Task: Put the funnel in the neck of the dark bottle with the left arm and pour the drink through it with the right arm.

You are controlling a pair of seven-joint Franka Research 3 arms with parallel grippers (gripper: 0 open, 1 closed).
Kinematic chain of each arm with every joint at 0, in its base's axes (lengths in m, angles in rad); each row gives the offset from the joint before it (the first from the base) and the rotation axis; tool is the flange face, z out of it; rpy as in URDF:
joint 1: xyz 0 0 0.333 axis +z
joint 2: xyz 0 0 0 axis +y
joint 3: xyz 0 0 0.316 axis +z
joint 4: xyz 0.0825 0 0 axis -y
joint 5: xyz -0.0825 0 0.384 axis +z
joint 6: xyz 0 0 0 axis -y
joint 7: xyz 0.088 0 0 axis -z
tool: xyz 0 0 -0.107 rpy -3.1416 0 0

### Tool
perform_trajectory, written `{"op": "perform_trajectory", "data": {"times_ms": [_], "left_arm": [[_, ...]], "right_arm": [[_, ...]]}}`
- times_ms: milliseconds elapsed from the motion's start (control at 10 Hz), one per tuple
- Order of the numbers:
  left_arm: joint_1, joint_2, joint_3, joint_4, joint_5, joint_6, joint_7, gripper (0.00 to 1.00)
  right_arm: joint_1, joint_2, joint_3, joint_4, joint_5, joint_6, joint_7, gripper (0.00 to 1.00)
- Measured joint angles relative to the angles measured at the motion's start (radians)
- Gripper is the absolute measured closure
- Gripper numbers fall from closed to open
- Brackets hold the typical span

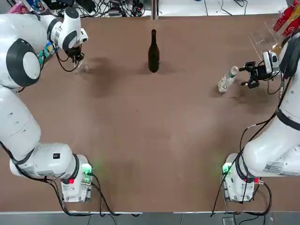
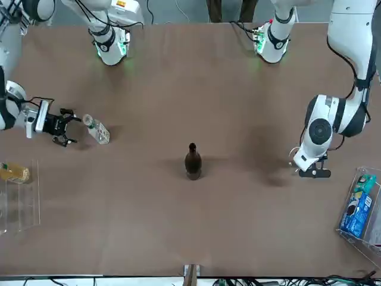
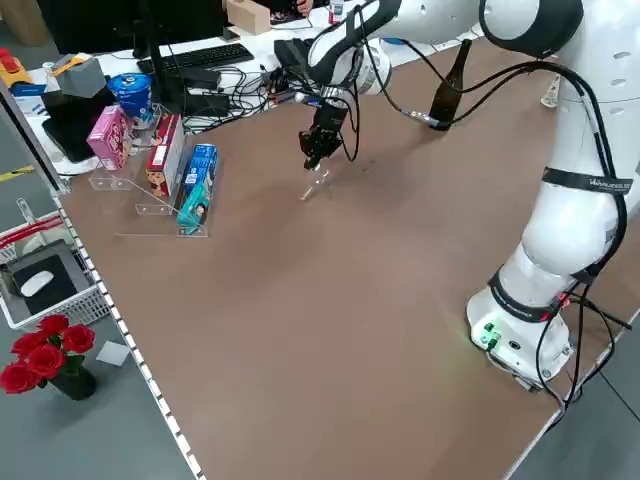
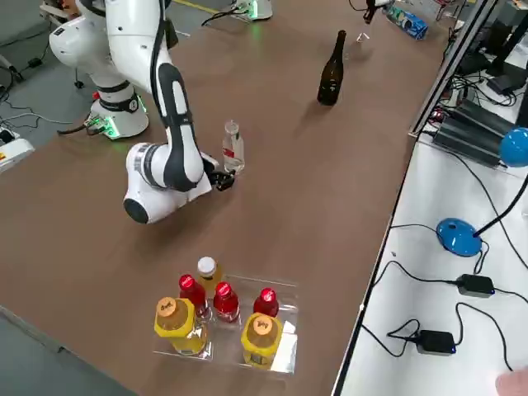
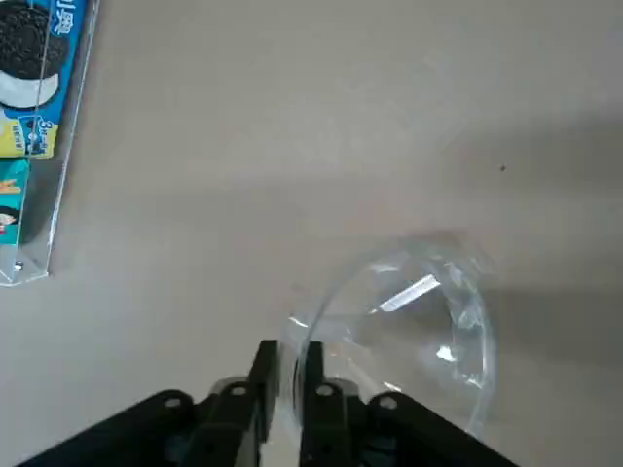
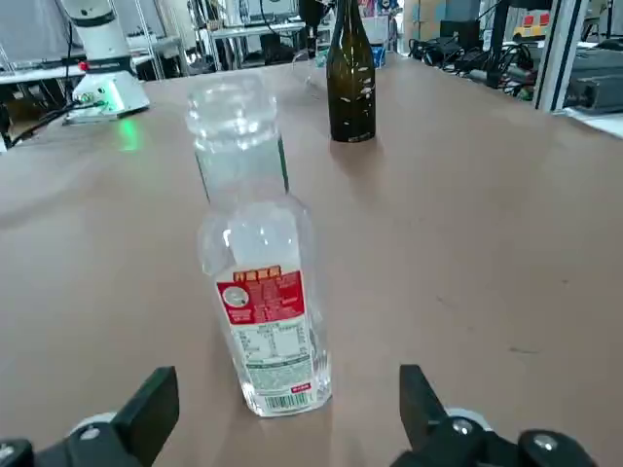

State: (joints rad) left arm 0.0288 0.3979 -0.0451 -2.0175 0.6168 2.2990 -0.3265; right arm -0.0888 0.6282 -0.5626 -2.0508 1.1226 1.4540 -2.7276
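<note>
My left fingers [image 5: 319, 404] grip the clear round-rimmed funnel [image 5: 404, 336]; my right fingers [image 6: 419, 404] stand open beside the clear plastic bottle with a red-and-white label [image 6: 265, 311].

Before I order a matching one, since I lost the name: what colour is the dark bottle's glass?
Dark brown with an olive tinge; the bottle shows it best in the right wrist view.

A robotics lab: robot arms [image 1: 44, 112] flank a table [image 1: 140, 140] near cabling [image 1: 108, 8].
</note>
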Motion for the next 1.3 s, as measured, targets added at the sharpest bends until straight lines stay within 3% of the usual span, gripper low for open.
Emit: {"op": "perform_trajectory", "data": {"times_ms": [400,900,1300], "left_arm": [[-0.004,-0.118,-0.028,0.018,-0.047,0.0,-0.001,0.9],[-0.012,-0.307,-0.184,0.106,-0.456,-0.011,-0.003,0.9],[-0.018,-0.369,-0.36,0.173,-0.634,-0.012,-0.101,0.9]], "right_arm": [[0.002,0.023,0.049,0.008,0.027,-0.023,-0.016,0.0],[0.002,0.053,0.067,0.013,0.038,-0.047,-0.058,0.0],[-0.004,0.108,0.068,0.019,0.061,-0.1,-0.077,0.0]]}}
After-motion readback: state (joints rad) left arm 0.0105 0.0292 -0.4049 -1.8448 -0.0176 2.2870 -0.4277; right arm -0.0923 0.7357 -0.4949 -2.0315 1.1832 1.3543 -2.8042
